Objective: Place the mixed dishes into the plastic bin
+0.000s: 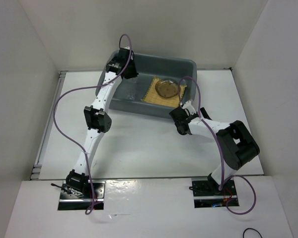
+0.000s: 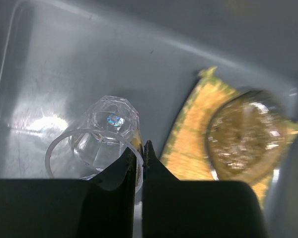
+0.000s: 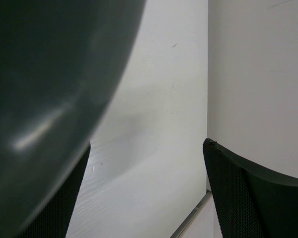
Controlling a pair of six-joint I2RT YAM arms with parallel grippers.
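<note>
Table point(image 1: 149, 148): white.
Left gripper point(image 2: 143, 151): clear cup point(image 2: 107, 136) pinched between fingertips, inside plastic bin point(image 1: 134, 105).
Right gripper point(image 3: 145, 148): spread, empty.
Next: you release.

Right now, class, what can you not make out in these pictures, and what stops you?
1. Left wrist view: whether the shut left hand pinches the cup by its rim; its fingers cover that spot.
2. Top view: the cup, too clear and small to find in the bin.
3. Both views: how many plates lie on the mat; clear ones blend.
4. Right wrist view: the bin's inside; its blurred wall blocks it.
</note>
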